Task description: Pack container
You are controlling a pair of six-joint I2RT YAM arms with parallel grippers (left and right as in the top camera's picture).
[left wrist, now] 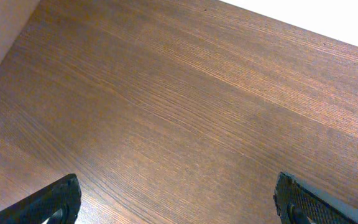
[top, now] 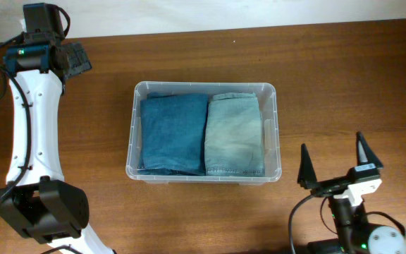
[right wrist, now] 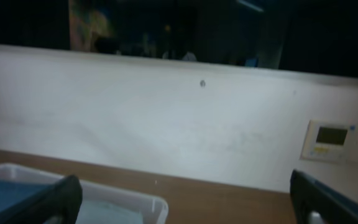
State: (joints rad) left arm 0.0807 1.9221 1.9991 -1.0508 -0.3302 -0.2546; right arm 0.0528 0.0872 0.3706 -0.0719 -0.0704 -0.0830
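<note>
Seemingly two folded jeans [top: 173, 132] fill the container [top: 276, 127]; left gripper [left wrist: 179, 205] and right gripper [top: 331, 143] gape empty, away from it.

The left arm [top: 30, 120] and right arm [top: 345, 212] are wearing white shells over black joints.
Black cables [top: 21, 106] are trailing along the left arm's white link, and a green light [top: 21, 51] is glowing by its wrist. The right gripper [top: 332, 144] is carrying two pointed black fingers [top: 306, 173] on a white body; the pads [left wrist: 303, 202] of the left gripper [left wrist: 176, 205] are showing a fine dotted texture.
</note>
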